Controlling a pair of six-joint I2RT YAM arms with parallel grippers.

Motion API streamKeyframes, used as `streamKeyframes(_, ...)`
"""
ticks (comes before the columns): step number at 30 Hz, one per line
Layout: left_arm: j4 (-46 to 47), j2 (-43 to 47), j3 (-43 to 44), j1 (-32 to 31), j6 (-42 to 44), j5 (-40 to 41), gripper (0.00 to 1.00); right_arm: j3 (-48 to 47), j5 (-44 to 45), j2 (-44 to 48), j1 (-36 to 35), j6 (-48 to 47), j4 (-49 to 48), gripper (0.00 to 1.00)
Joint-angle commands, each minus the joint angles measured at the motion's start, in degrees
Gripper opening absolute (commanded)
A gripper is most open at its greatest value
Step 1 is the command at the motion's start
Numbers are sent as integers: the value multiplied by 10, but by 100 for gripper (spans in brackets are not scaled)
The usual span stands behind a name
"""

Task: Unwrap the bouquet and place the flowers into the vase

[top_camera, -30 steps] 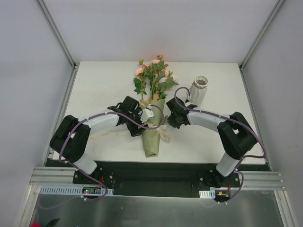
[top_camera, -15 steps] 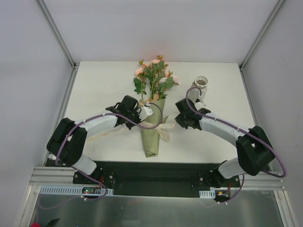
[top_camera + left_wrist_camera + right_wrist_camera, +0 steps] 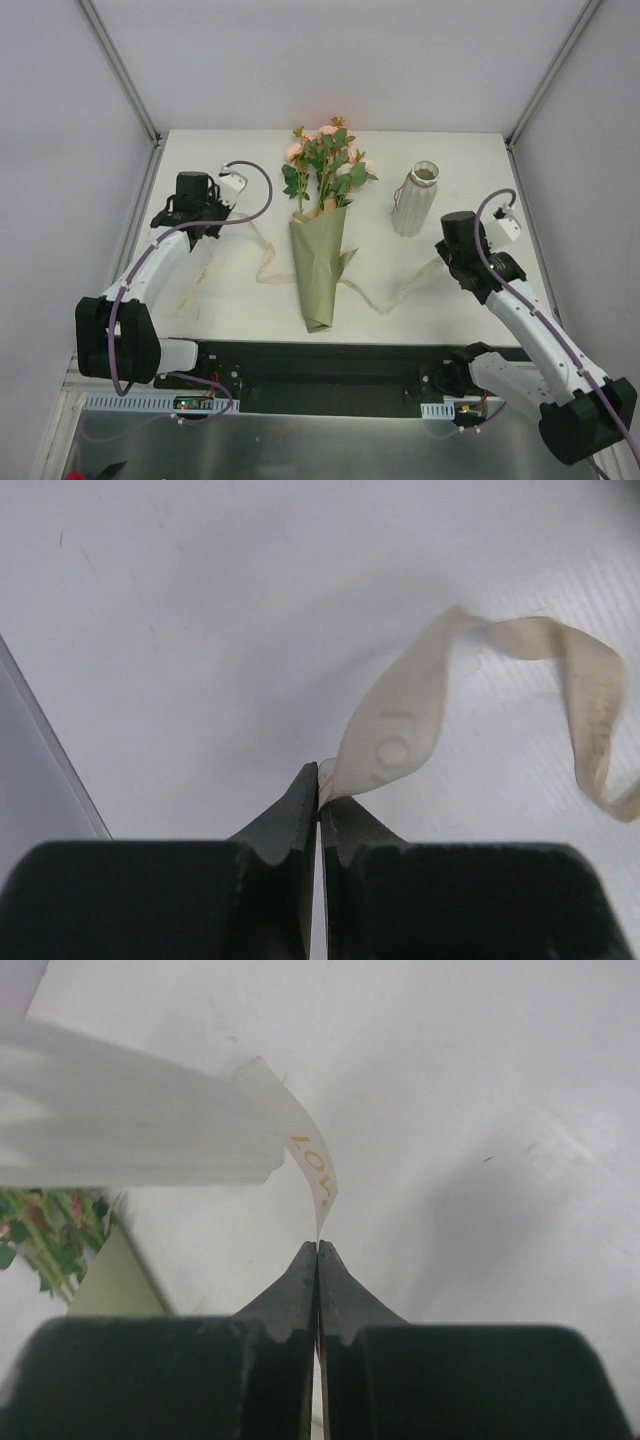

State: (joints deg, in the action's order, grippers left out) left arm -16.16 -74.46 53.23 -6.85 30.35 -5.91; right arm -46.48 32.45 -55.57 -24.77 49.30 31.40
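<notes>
Two grippers hold one ribbon between them. The left gripper (image 3: 319, 780) is clenched on a cream ribbon (image 3: 400, 730) end, which curls away to the right of its wrist view. The right gripper (image 3: 318, 1250) is pinched on the other end, a strip with printed lettering rising from its tips. Seen from overhead, the arms stand wide apart, left in the upper left and right at mid-right. The ribbon trails loosely from each toward the bouquet (image 3: 320, 250) in the centre. I judge this spread is meant to pull the tie apart, and no bow shows on the paper cone (image 3: 318, 275).

The bouquet lies flat on the table (image 3: 480, 170), cone tip toward the bottom of the frame. The flowers (image 3: 325, 160) fan out toward the top, and the paper looks closed around the stems. The vase (image 3: 415, 200) stands upright just right of the blooms, apart from the cone.

Both grippers sit near the table's side edges, so there is little room to pull further outward. Bare table lies on either side of the cone, and at lower centre the cone tip lies close to the near edge. On the right, the vase stands between the arm and the flowers. A reach back to the paper would need to pass below it in the frame.
</notes>
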Motion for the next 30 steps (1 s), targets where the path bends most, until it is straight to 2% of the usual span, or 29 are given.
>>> streamKeyframes(1, -26, 3, 16, 47, -26, 47, 0, 9, 93, 55, 41, -51, 80, 1)
streamKeyframes(3, -31, -5, 16, 61, -41, 56, 1, 16, 102, 79, 75, -66, 91, 1)
streamKeyframes(4, -31, -7, 14, 64, -44, 56, 22, 15, 105, 85, 89, -81, 102, 6)
streamKeyframes(5, -32, -7, 13, 65, -53, 70, 31, 14, 105, 87, 116, -88, 108, 14)
streamKeyframes(6, -38, -6, 13, 65, -58, 76, 47, 5, 98, 87, 124, -102, 110, 26)
streamKeyframes(7, -41, -3, 11, 76, -63, 76, 66, 1, 96, 85, 128, -121, 104, 47)
streamKeyframes(8, -47, 3, 10, 76, -68, 73, 99, -5, 83, 78, 122, -173, 92, 60)
streamKeyframes(10, -66, 13, 7, 77, -75, 61, 99, -26, 48, 53, 97, -218, 71, 88)
streamKeyframes(12, -81, 26, 9, 77, -74, 40, 99, -47, 89, 30, -8, -272, 70, 99)
streamKeyframes(13, -101, 33, 12, 76, -74, 24, 99, -76, 110, 1, -52, -291, 78, 97)
streamKeyframes(14, -111, 34, 22, 76, -73, 17, 99, -88, 125, -11, -145, -340, 74, 97)
streamKeyframes(16, -145, 41, 35, 77, -73, 1, 99, -108, 145, -50, -242, -407, 41, 97)
streamKeyframes(17, -158, 42, 48, 77, -76, -3, 99, -120, 142, -65, -327, -443, 27, 97)
streamKeyframes(20, -195, 51, 69, 76, -81, -19, 99, -149, 122, -128, -446, -533, 24, 97)
streamKeyframes(23, -212, 61, 74, 77, -87, -26, 99, -159, 99, -175, -524, -581, -2, 97)
streamKeyframes(26, -221, 56, 74, 79, -93, -29, 99, -166, 66, -219, -561, -607, -32, 97)
streamKeyframes(30, -230, 38, 67, 80, -102, -38, 99, -187, 34, -283, -575, -639, -54, 97)
